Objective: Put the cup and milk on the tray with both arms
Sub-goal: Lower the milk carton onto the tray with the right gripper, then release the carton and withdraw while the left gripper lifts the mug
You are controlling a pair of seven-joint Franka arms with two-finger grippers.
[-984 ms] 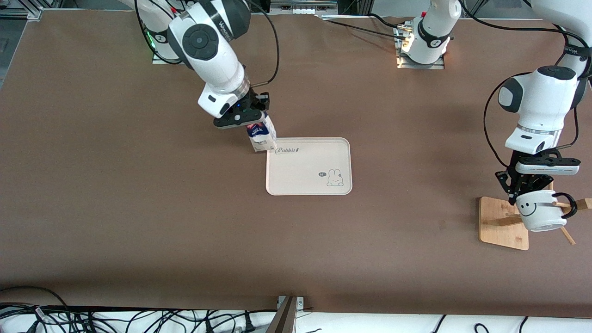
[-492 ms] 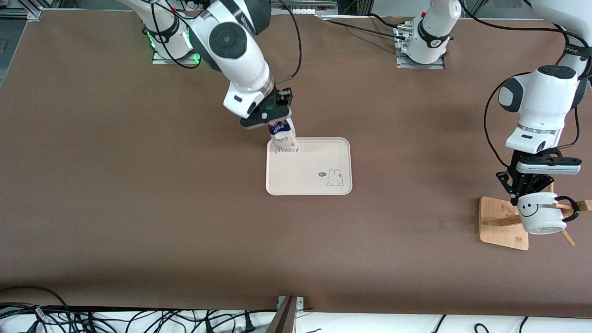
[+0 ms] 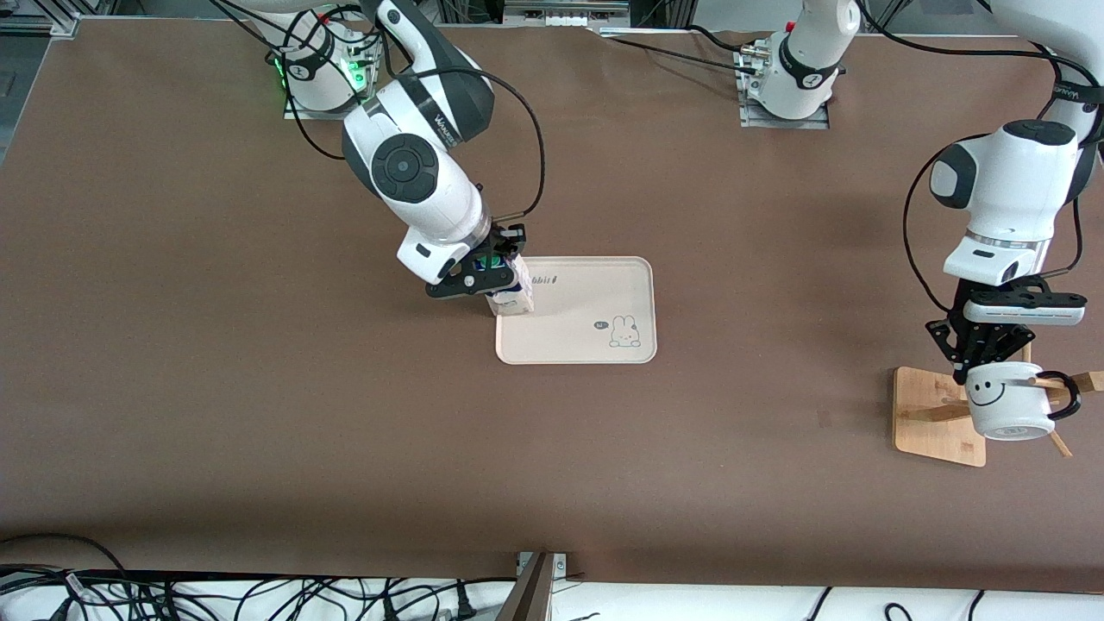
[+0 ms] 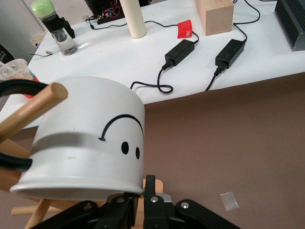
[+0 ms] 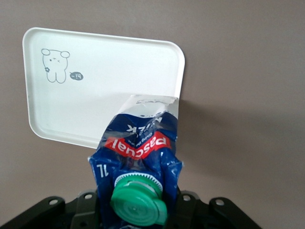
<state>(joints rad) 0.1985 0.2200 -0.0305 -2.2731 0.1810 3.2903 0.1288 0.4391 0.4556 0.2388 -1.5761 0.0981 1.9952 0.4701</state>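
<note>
Brown counter [image 3: 259, 388]. Cream tray [image 3: 595, 345] near its middle, bare. Wooden stand [image 3: 936, 414] toward the left arm's end.

Right tool [image 3: 493, 274] pinches the milk [image 3: 511, 295] at its gable, over the tray edge toward the right arm's end. Front view hides most of the carton under the wrist; the right wrist view shows its green cap and crumpled top.

Left tool [image 3: 979, 358] clamps the cup [image 3: 1009, 401] at its rim, base toward the front camera, handle hooked on a stand peg [image 4: 31, 107]; the left wrist view shows the peg against the cup wall.

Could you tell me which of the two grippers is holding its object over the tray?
The right gripper: its milk is over the tray; the left gripper grips the cup at the stand.
</note>
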